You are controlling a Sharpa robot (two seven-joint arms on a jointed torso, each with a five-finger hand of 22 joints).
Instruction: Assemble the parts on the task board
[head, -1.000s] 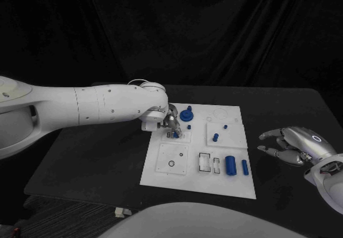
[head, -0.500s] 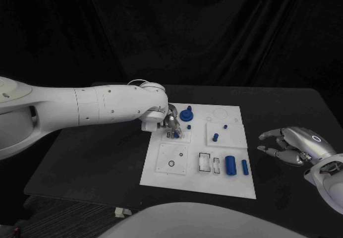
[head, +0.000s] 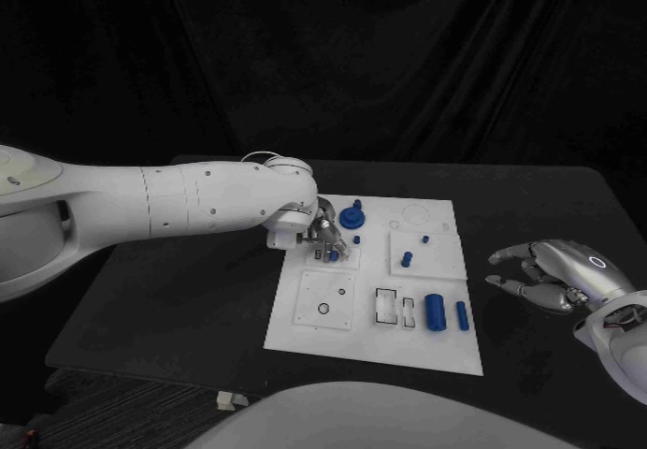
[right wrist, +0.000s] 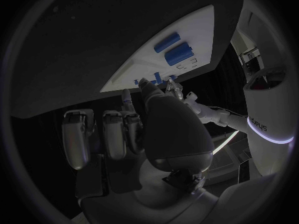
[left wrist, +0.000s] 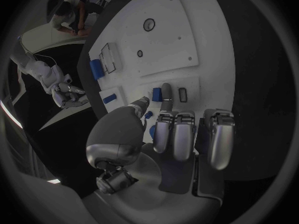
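Observation:
The white task board (head: 391, 344) lies in the middle of the black table. My left hand (head: 318, 232) hovers over its far left panel and has thumb and a finger open around a small blue part (head: 332, 253), low over the plate. In the left wrist view the same part (left wrist: 157, 94) stands between the open fingers beside a small dark slot (left wrist: 183, 94). A blue knob (head: 352, 219) stands just beyond the fingers. A thick blue cylinder (head: 434, 311) and a slim one (head: 463, 315) lie at the board's near right. My right hand (head: 553, 273) hangs right of the board, fingers apart, holding nothing.
Short blue pegs (head: 405, 260) stand in the middle right panel. Two rectangular slots (head: 387, 306) and a small ring hole (head: 323, 309) mark the near panels. The right wrist view shows the board's edge (right wrist: 124, 79) and both cylinders (right wrist: 177, 53). Bare black table surrounds the board.

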